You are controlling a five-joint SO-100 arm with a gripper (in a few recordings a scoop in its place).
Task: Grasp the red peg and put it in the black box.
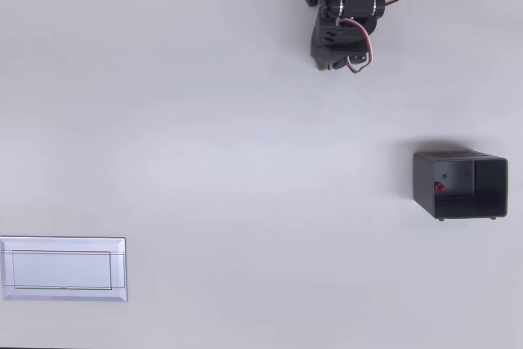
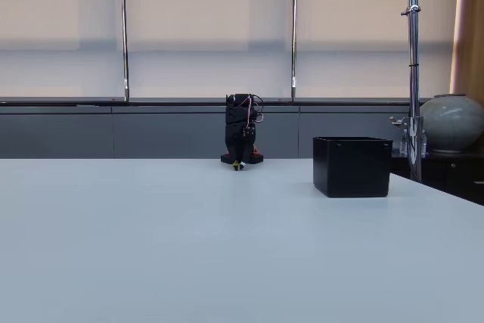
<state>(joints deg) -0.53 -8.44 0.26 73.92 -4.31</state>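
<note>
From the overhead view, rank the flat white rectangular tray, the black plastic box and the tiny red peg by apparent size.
1. Flat white rectangular tray, largest.
2. Black plastic box.
3. Tiny red peg, inside the box, by far smallest.

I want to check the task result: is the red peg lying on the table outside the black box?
No. In the overhead view the red peg lies inside the black box, near its left wall.

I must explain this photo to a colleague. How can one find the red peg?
In the overhead view, find the black box at the table's right side. The red peg lies inside, near its left wall: a tiny red dot, the only red there.
</note>
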